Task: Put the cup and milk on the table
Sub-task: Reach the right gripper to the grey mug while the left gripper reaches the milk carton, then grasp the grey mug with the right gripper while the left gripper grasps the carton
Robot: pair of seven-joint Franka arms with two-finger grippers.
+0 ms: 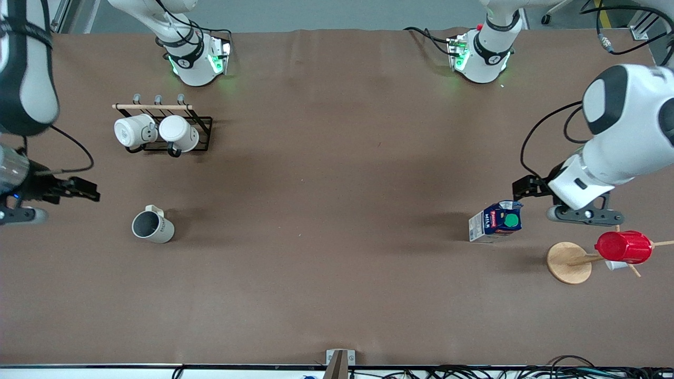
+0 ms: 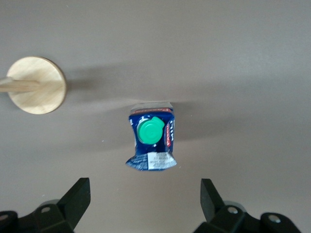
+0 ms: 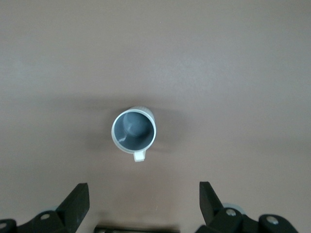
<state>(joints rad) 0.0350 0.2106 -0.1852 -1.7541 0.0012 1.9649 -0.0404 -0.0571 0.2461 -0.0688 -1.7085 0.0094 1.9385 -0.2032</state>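
The cup, beige-white with a grey inside, stands upright on the brown table toward the right arm's end. It also shows in the right wrist view. The milk, a blue and white carton with a green cap, stands on the table toward the left arm's end and shows in the left wrist view. My right gripper is open and empty, in the air beside the cup. My left gripper is open and empty, in the air beside the milk.
A black rack with two white mugs stands farther from the front camera than the cup. A round wooden disc with pegs carries a red ribbed cup beside the milk.
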